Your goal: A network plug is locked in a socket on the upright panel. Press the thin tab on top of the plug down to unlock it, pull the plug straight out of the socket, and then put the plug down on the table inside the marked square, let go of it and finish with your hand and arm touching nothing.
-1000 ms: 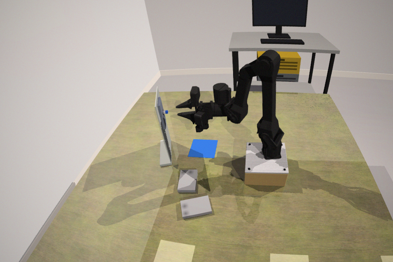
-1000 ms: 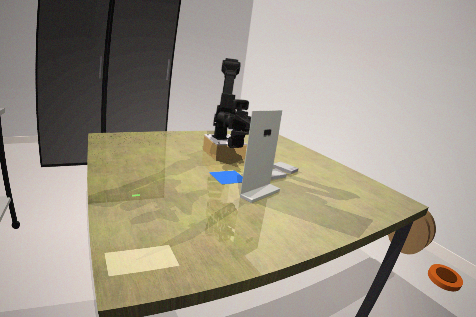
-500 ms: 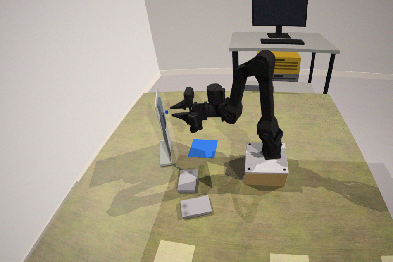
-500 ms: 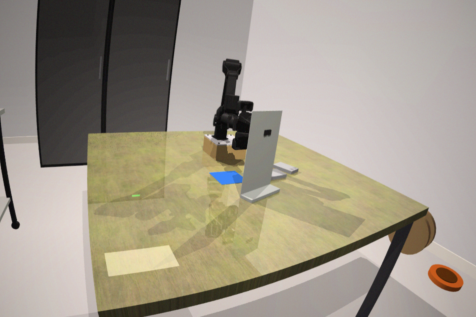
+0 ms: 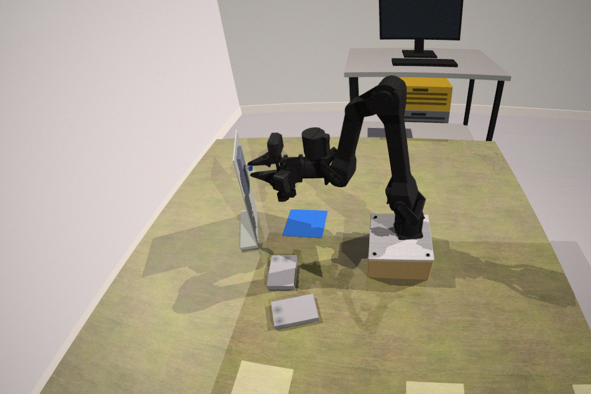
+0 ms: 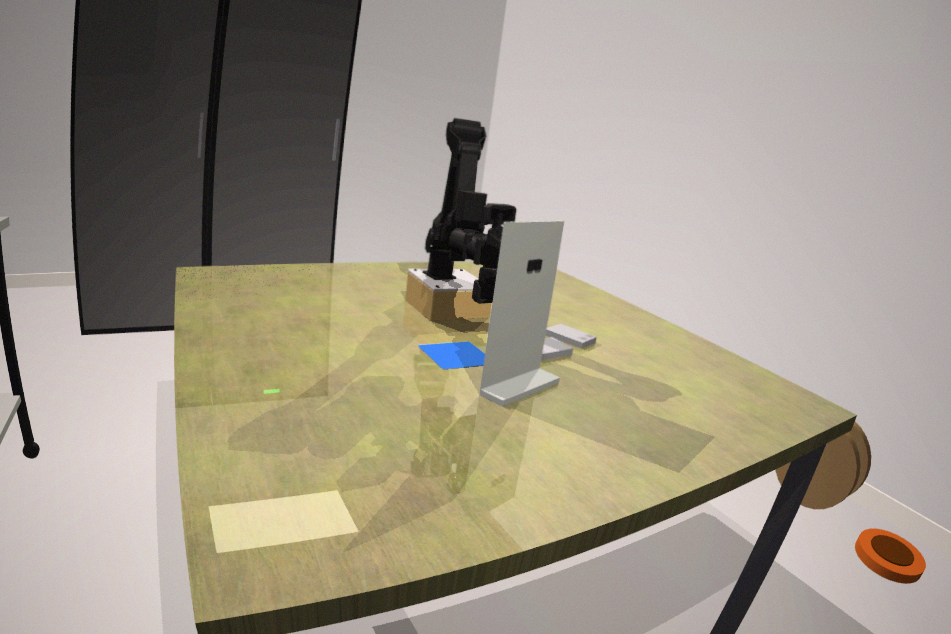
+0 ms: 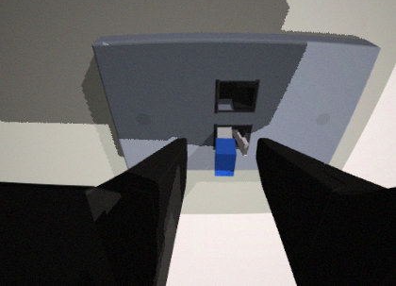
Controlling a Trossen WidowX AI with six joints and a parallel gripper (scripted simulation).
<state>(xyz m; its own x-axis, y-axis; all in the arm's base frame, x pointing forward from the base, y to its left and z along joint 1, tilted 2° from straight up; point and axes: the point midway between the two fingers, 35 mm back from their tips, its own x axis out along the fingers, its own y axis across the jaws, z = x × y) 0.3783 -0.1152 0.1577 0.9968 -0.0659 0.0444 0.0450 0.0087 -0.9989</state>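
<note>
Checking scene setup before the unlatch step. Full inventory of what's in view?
panel: 1, grey, upright on a foot near the table's wall-side edge
sockets: 2, dark, stacked on the panel
plug: 1, blue, seated in one socket
tab: 1, pale, on the plug
square: 1, blue, on the table between panel and arm base
slabs: 2, grey, flat on the table
patches: several, pale yellow, near the table's edge
table: 1, olive wood
desk: 1, grey, holds monitor and keyboard
arm: 1, black, on a boxed base
hand: 1, black, open, fingers either side of the plug
</note>
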